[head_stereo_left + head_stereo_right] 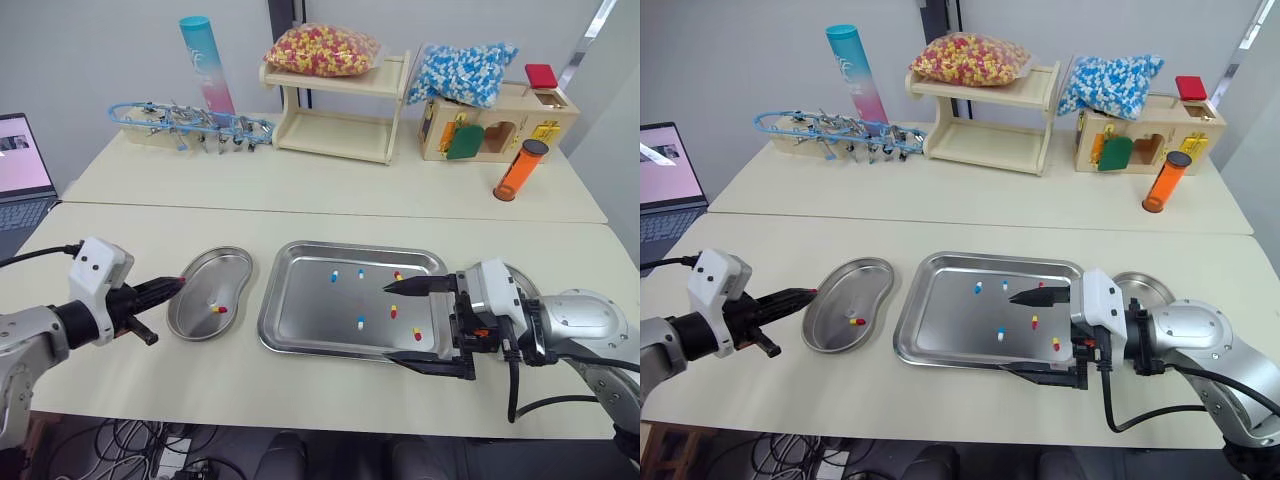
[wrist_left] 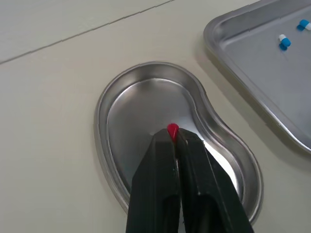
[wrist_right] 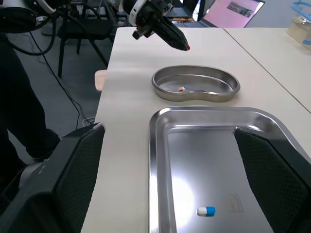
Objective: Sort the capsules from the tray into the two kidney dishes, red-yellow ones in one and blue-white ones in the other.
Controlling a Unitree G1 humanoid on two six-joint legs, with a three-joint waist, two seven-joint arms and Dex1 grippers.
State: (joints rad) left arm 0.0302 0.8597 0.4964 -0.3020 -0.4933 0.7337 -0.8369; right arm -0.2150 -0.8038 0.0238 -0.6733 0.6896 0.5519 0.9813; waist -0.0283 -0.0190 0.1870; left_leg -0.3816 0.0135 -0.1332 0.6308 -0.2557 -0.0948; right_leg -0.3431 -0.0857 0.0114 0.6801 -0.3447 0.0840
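Left hand [image 2: 172, 138] pinches a red-tipped capsule [image 2: 172, 130] over the dish [image 1: 195, 312]. Right hand [image 1: 390, 323] gapes open over the tray's [image 1: 310, 310] near right corner.

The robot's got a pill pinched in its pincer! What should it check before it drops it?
1. Grip: left pincer shut on the red-tipped capsule: ok.
2. Colour: capsule's other half yellow: cannot tell, the fingers hide it.
3. Aim: tip above the left kidney dish: ok.
4. Match: dish holds one red-yellow capsule: ok.
5. Room: right pincer away from the dish, open over the tray: ok.
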